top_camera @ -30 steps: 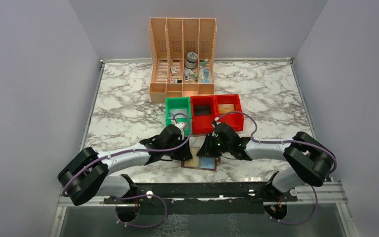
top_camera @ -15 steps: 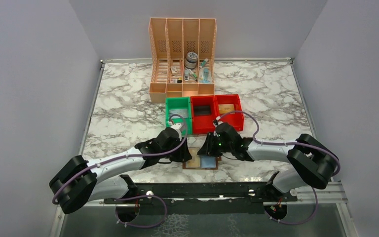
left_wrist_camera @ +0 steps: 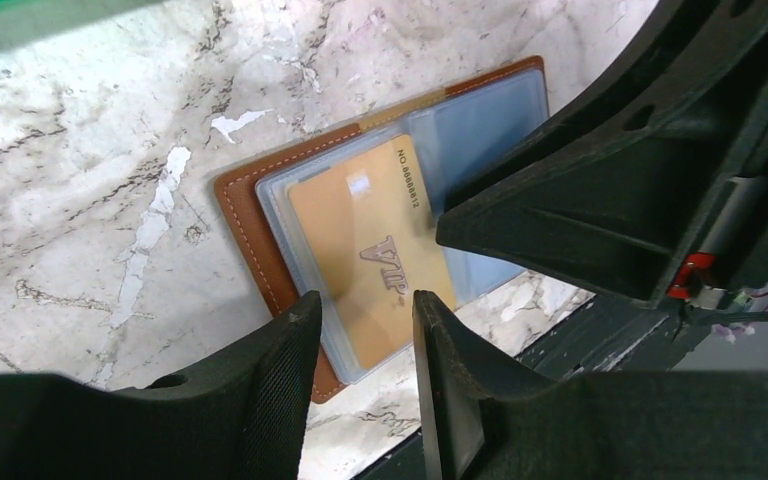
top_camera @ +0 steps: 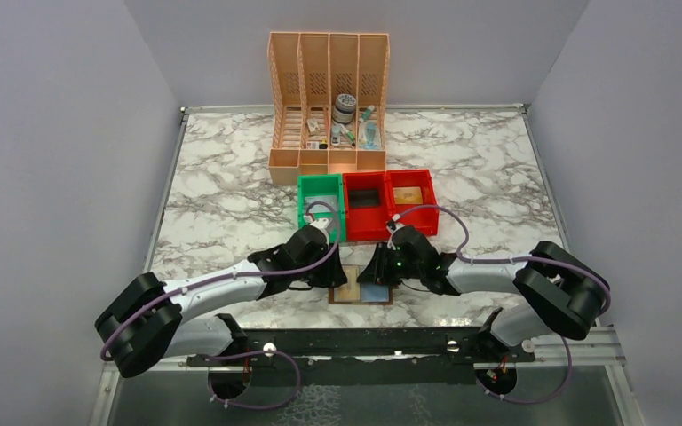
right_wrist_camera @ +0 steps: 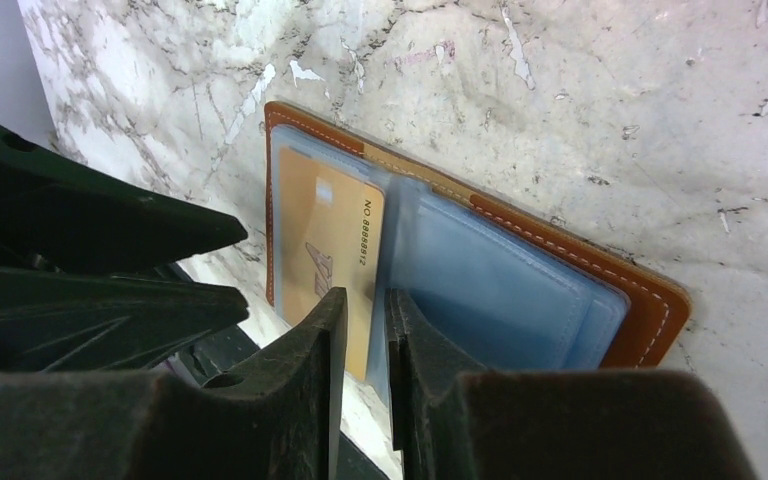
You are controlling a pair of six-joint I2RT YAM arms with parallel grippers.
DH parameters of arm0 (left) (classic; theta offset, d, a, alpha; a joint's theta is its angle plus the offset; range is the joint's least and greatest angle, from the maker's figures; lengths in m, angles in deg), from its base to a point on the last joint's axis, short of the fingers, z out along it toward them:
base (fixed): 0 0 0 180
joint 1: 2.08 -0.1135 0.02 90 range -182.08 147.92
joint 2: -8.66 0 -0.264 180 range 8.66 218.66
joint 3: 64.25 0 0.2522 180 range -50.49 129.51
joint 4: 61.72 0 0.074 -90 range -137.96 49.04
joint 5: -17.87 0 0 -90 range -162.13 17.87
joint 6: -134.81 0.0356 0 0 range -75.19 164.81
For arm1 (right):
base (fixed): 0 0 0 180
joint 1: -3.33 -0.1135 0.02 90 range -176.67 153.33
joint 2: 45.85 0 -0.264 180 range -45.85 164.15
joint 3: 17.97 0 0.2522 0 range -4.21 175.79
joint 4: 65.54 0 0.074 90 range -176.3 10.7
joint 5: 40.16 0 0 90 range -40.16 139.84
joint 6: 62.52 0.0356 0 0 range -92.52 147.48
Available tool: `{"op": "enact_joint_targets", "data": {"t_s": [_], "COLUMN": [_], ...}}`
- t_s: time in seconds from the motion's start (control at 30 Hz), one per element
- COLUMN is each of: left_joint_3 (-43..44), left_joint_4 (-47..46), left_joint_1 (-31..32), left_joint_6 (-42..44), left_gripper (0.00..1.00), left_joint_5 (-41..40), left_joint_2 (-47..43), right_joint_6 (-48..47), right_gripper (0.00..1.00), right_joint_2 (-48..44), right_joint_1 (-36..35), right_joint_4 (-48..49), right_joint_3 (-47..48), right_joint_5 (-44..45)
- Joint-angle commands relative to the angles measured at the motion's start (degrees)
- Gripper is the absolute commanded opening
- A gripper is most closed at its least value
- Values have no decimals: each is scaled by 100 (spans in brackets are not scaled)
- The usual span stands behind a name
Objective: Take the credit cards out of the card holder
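Note:
The brown card holder (top_camera: 361,298) lies open and flat near the table's front edge. A gold "VIP" credit card (left_wrist_camera: 370,250) sits under a clear sleeve in its left half. Pale blue sleeves (right_wrist_camera: 500,285) cover the right half. My left gripper (left_wrist_camera: 363,300) hovers over the gold card's near end, open, with nothing between its fingers. My right gripper (right_wrist_camera: 364,298) hangs over the fold beside the card's edge. Its jaws stand a narrow gap apart and grip nothing that I can see. In the top view both grippers (top_camera: 330,272) (top_camera: 376,270) crowd over the holder.
A green bin (top_camera: 305,201) and two red bins (top_camera: 366,232) (top_camera: 411,177) stand just behind the grippers. A peach file organiser (top_camera: 329,164) stands further back. A black rail (top_camera: 364,342) runs along the table's near edge. The right arm's black body (left_wrist_camera: 610,180) fills the left wrist view's right side.
Both grippers stay over the open holder. The left arm's elbow has shifted a little. The right jaws have narrowed slightly. The holder has not moved.

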State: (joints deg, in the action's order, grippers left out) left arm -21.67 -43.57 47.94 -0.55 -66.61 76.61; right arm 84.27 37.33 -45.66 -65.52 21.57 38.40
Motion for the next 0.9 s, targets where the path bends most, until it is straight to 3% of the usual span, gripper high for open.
{"op": "enact_joint_targets", "data": {"t_s": [0.0, 0.4, 0.87], "left_joint_3": [149, 164, 393], "left_joint_4": [-68, 107, 413], "left_joint_1": [56, 166, 166], "left_joint_6": [45, 230, 456], "left_gripper": [40, 26, 22], "left_joint_5": [223, 1, -193], "left_joint_2": [254, 603, 861], "right_joint_6": [50, 312, 314], "right_gripper": [20, 19, 3], "right_joint_2": [88, 236, -87], "right_joint_1": [13, 13, 157], "right_joint_4": [222, 138, 567], "right_joint_3": [-52, -110, -318], "right_joint_5": [-77, -6, -417]}}
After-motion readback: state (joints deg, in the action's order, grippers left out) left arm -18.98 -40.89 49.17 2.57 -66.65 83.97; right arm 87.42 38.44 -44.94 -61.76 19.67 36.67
